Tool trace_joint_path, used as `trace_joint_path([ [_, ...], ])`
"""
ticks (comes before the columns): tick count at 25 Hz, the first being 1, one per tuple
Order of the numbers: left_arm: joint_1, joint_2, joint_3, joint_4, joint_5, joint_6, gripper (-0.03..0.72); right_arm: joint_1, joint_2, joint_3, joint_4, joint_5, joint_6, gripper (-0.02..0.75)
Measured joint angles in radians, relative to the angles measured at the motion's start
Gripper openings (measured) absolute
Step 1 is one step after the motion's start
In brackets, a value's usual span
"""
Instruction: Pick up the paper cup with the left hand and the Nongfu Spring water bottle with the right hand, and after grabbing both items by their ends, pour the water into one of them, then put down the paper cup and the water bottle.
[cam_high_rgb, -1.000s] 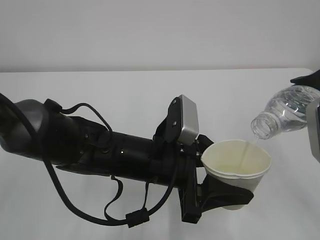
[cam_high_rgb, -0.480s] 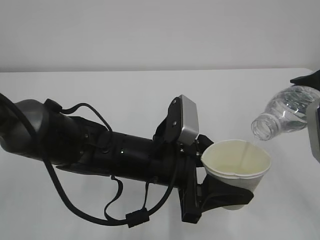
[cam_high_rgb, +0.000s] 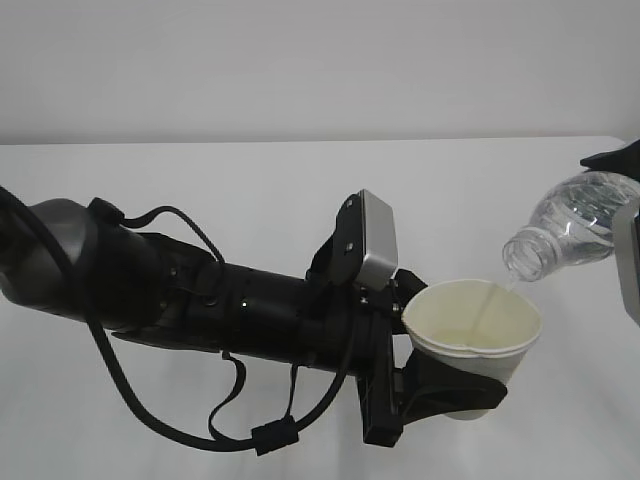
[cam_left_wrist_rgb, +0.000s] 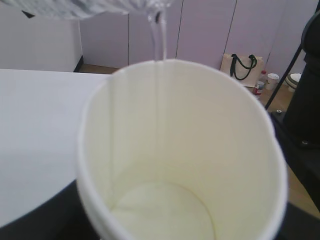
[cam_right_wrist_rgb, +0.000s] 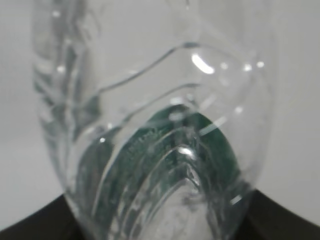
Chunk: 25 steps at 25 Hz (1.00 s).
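The white paper cup (cam_high_rgb: 472, 322) is held upright above the table by my left gripper (cam_high_rgb: 455, 390), whose black fingers are shut round its lower part. In the left wrist view the paper cup (cam_left_wrist_rgb: 185, 150) fills the frame, with a little water pooled in its cream bottom. My right gripper, at the right edge and mostly out of frame, is shut on the Nongfu Spring water bottle (cam_high_rgb: 570, 228). The bottle is tilted, its open neck just above the cup's far rim, and a thin stream of water (cam_left_wrist_rgb: 160, 35) falls into the cup. In the right wrist view the water bottle (cam_right_wrist_rgb: 160, 130) fills the frame and shows its green label.
The white table (cam_high_rgb: 250, 180) stretches behind and around the bulky left arm (cam_high_rgb: 200, 290) with its looping cables. Beyond the table, a bag (cam_left_wrist_rgb: 242, 65) and small containers (cam_left_wrist_rgb: 272, 80) stand on the floor by a pale wall.
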Motion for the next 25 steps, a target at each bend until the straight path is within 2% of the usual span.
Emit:
trace_joint_path([
  [25,0.000,0.000,0.000,0.000,0.000,0.000,0.476,0.000,0.000,0.000,0.000,0.000,-0.004,0.414],
])
